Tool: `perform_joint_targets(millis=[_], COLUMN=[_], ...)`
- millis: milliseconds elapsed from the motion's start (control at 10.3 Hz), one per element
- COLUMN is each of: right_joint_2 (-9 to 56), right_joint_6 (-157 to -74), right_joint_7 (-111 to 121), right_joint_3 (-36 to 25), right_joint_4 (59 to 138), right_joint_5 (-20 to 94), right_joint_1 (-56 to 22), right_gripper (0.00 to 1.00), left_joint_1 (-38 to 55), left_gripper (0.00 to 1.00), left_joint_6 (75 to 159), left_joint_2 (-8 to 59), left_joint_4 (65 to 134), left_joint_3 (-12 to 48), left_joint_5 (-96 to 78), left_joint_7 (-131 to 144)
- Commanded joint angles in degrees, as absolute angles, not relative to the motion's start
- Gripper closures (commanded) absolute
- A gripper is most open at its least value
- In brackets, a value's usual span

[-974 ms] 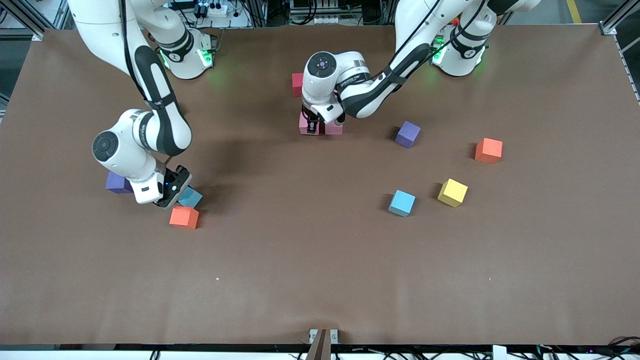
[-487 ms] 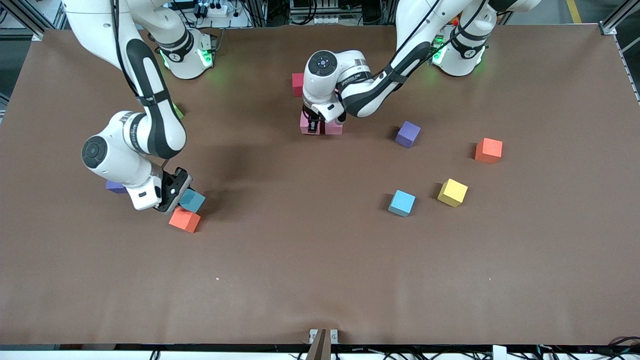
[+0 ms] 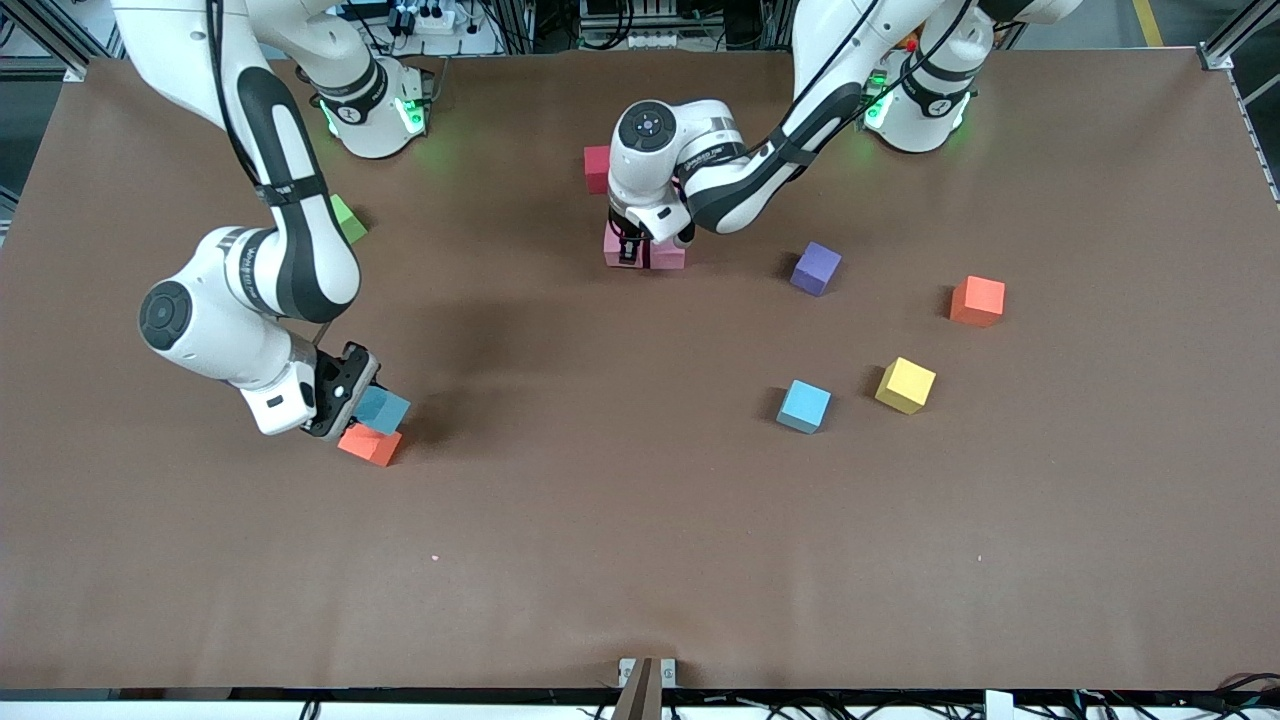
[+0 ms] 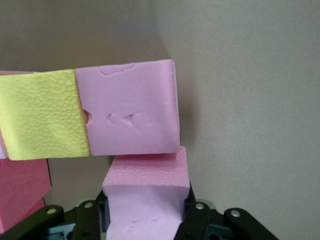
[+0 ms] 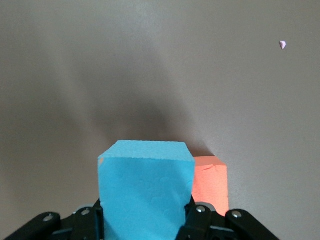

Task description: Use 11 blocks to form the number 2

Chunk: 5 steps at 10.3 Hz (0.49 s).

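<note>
My right gripper [image 3: 358,398] is shut on a light blue cube [image 3: 384,408] and holds it just over an orange-red cube [image 3: 368,444]. The right wrist view shows the blue cube [image 5: 145,190] between the fingers, with the orange-red cube [image 5: 210,182] beneath it. My left gripper [image 3: 628,250] is shut on a pink cube [image 4: 146,200] resting on the table against another pink cube [image 4: 127,115]. A yellow cube [image 4: 42,116] adjoins that one, and a red cube [image 4: 22,187] is beside them. The arm hides most of this group in the front view, where the red cube [image 3: 596,168] shows.
Loose toward the left arm's end lie a purple cube [image 3: 816,268], an orange cube [image 3: 977,301], a yellow cube [image 3: 905,385] and a light blue cube [image 3: 804,405]. A lime-green cube [image 3: 347,218] lies by the right arm.
My right gripper has lifted the light blue cube at the right arm's end. Its arm now hides the purple cube there and uncovers the green one. The left gripper shifted slightly.
</note>
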<state>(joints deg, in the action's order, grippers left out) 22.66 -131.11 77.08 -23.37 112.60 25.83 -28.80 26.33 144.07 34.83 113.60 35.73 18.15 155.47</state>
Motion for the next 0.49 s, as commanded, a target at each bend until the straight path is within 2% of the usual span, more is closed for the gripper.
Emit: perform_joint_targets(millis=[0, 195, 390], right_joint_2=[22.5, 22.5, 22.3], right_joint_6=[-126.6, -122.3, -121.6], right_joint_7=[73.9, 69.6, 66.5], right_joint_3=[-16.0, -8.4, -2.6], right_joint_4=[108.5, 104.9, 104.8], right_joint_5=[19.3, 12.6, 10.7], right_joint_1=[-21.2, -14.2, -10.2], right_gripper=[1.0, 1.0, 1.0], left_joint_1=[25.9, 26.0, 25.9], left_gripper=[1.0, 1.0, 1.0], left_joint_6=[145.4, 145.8, 146.2], left_joint_2=[32.5, 32.5, 32.5], left_joint_4=[116.3, 116.8, 117.0], left_joint_3=[35.9, 35.9, 35.9], left_joint_5=[19.5, 19.5, 19.5], left_joint_7=[159.2, 159.7, 159.7])
